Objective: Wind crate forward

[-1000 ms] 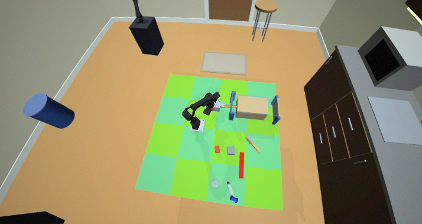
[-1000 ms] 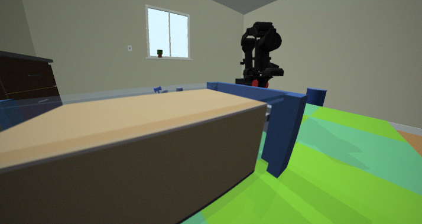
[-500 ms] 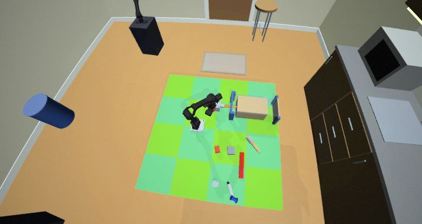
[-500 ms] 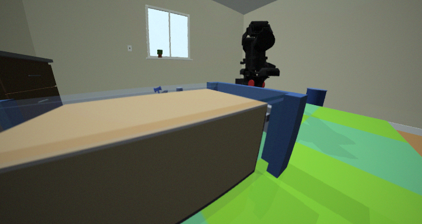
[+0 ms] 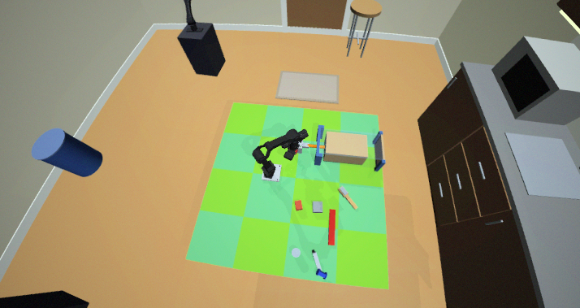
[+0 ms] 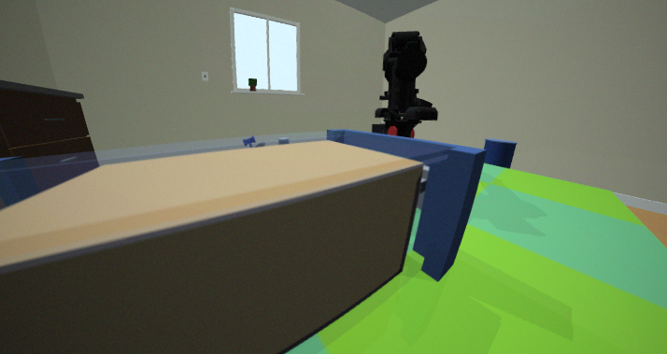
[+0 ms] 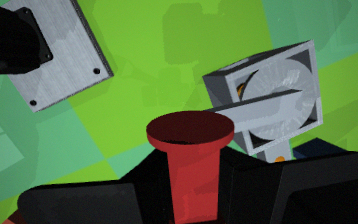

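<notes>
From the top view, the crate (image 5: 346, 147) (image 6: 210, 193) lies flat on the green chequered tabletop (image 5: 261, 241) (image 6: 523, 254) (image 7: 130, 30), between the blue frame at the mouth (image 5: 318, 158) (image 6: 450, 207) and another blue frame (image 5: 378, 166). Its front is just beside the mouth frame, and an orange strap (image 5: 312, 145) (image 7: 280, 160) runs from it to the winch (image 5: 301, 145) (image 7: 318, 117). The pincer (image 5: 296, 150) (image 6: 402, 132) (image 7: 184, 141) is low beside the winch, while the arm's white base plate (image 5: 277, 176) (image 7: 87, 75) lies nearby. Well apart from the winch are a wooden-handled tool (image 5: 351, 201), a small red block (image 5: 298, 205), a grey square block (image 5: 317, 206), a long red bar (image 5: 331, 227), a pale disc (image 5: 296, 253) and a blue-ended tool (image 5: 317, 260). In the exterior view, the crate's top looks level and a narrow gap shows beside the near post; red shows below the pincer, behind the frame's top bar. In the wrist view, the pincer is closed on the upright red grip of the winch handle (image 7: 194, 175), whose grey arm reaches over the winch's round top. How deep the key sits is hidden.
</notes>
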### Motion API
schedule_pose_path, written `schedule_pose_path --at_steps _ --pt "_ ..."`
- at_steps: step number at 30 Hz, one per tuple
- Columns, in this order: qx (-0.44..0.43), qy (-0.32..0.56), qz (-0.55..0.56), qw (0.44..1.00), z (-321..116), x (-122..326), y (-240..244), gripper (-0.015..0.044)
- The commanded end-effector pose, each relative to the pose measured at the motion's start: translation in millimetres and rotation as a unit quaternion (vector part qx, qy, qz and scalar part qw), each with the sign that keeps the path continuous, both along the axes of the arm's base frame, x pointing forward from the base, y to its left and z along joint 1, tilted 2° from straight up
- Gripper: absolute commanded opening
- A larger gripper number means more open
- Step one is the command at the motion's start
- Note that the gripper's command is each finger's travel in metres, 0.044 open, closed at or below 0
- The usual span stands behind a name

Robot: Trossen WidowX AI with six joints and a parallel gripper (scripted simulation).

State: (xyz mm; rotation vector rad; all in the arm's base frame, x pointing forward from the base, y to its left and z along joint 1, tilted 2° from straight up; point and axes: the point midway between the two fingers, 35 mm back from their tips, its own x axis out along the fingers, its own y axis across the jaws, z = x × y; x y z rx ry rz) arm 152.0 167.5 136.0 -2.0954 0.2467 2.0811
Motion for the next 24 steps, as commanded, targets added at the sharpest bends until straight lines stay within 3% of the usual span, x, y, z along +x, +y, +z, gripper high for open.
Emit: schedule_pose_path --at_steps 1,24 --pt "-0.001 -0.016 -0.005 1.000 0.8 16.1 0.9 0.0000" --pt "-0.001 -0.018 -0.005 1.000 2.2 42.4 7.6 0.0000"
